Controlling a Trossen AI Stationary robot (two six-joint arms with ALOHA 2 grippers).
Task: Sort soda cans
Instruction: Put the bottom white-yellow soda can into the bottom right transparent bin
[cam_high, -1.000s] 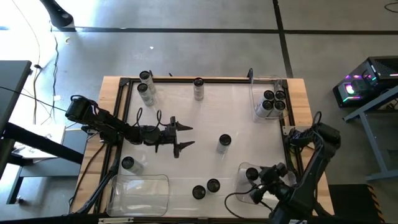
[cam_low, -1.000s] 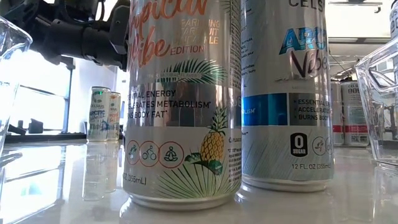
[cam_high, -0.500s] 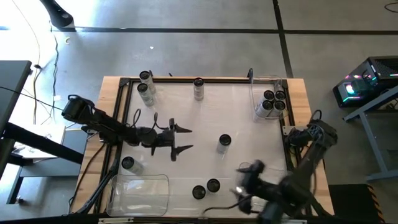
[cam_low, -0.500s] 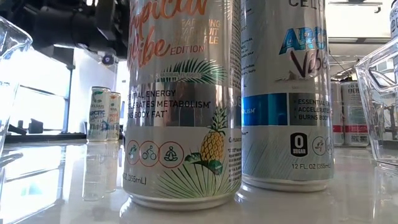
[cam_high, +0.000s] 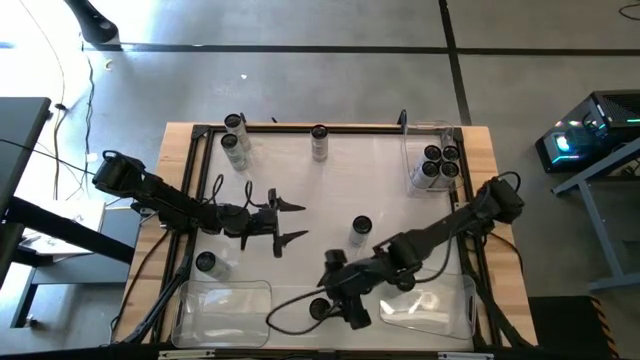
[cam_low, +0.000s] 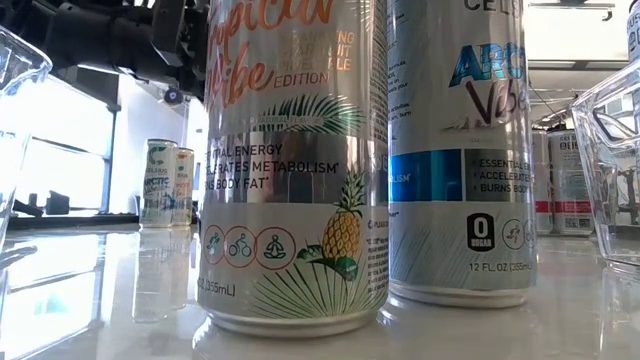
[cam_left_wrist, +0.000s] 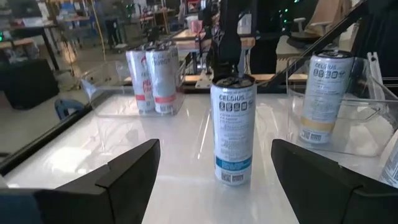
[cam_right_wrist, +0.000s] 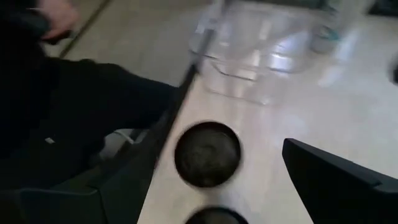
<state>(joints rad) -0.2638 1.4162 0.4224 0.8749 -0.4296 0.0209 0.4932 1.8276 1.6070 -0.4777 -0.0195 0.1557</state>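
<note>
Soda cans stand upright on the white table. One can (cam_high: 361, 228) (cam_left_wrist: 233, 130) stands mid-table. My left gripper (cam_high: 295, 222) is open and level, pointing at this can from the table's left, short of it. Two cans stand near the front edge; one (cam_high: 318, 310) (cam_right_wrist: 207, 154) shows, the other is mostly under my right gripper (cam_high: 336, 292). That gripper hangs open above them, tipped down toward the table's left. Several cans (cam_high: 438, 162) stand in the far right bin (cam_high: 412, 140), and one can (cam_high: 405, 283) in the near right bin (cam_high: 440, 310).
An empty clear bin (cam_high: 222, 310) lies at the near left, with a can (cam_high: 205, 262) beside it. Two cans (cam_high: 233, 133) stand at the far left and one (cam_high: 319, 140) at the far middle. A black frame (cam_high: 190, 200) rims the table.
My right gripper has swung from the near right bin toward the table's left along the near edge. It rolled and tipped on the way and now hangs over the two front cans, still open. The cans have kept their places.
</note>
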